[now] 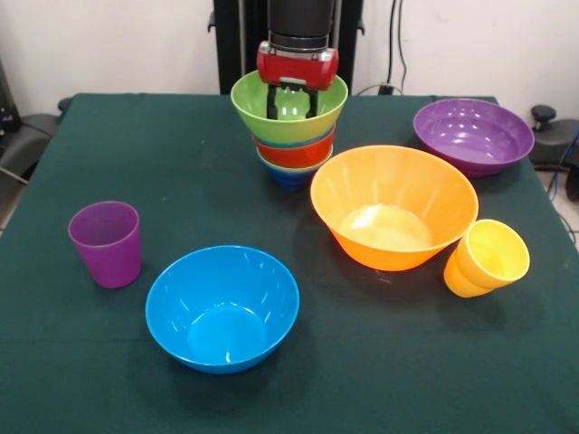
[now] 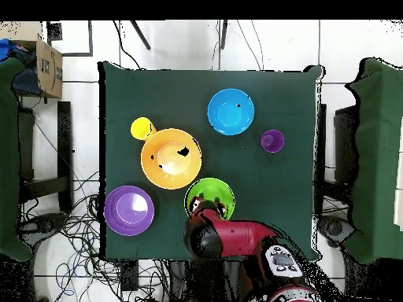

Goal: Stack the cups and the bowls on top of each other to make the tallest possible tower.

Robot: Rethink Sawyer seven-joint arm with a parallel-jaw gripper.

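While the claw (image 1: 291, 102) reaches into its green top bowl (image 1: 289, 113), grip unclear, the tower (image 1: 291, 145) leans slightly.

Dark green table (image 1: 380, 380) carrying a purple cup (image 1: 107, 242), blue bowl (image 1: 223, 308), orange bowl (image 1: 393, 207), tilted yellow cup (image 1: 487, 259), wide purple bowl (image 1: 473, 136), and a tower (image 1: 291, 136) of nested bowls.

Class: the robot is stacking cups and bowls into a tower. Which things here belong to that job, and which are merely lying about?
Belong to the job:
tower
blue bowl
orange bowl
purple bowl
purple cup
yellow cup
hand

Lying about:
cardboard box
floor cables
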